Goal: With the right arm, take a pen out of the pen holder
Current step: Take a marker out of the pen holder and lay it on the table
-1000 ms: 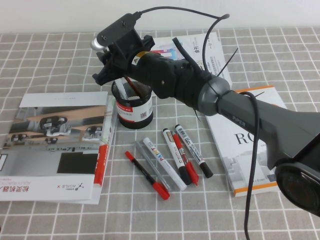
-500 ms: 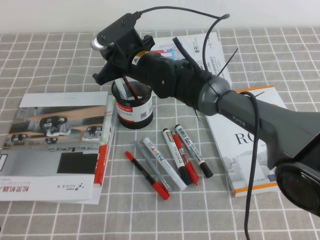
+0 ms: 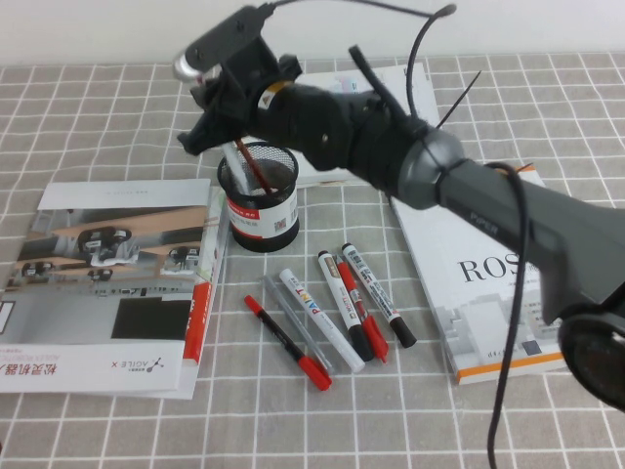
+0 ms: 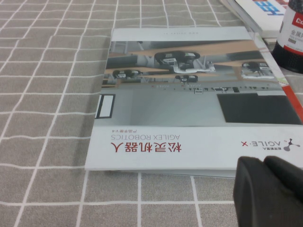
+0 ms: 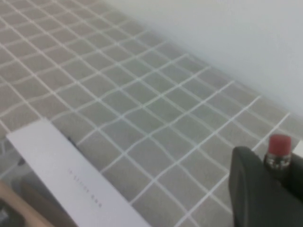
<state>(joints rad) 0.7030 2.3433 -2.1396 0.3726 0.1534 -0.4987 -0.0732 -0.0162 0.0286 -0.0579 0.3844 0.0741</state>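
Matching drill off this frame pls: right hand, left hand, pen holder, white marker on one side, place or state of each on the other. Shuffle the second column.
Things
1. right hand
2. left hand
3. pen holder
4. white marker

Places or states
A. lying flat on the checked cloth, nearer the robot than the pen holder
B. standing upright by the booklet's far right corner
C. above the pen holder, shut on the red pen
D. near the booklet's logo corner, seen only in the left wrist view

Pairs: 1-C, 2-D, 3-B, 4-A
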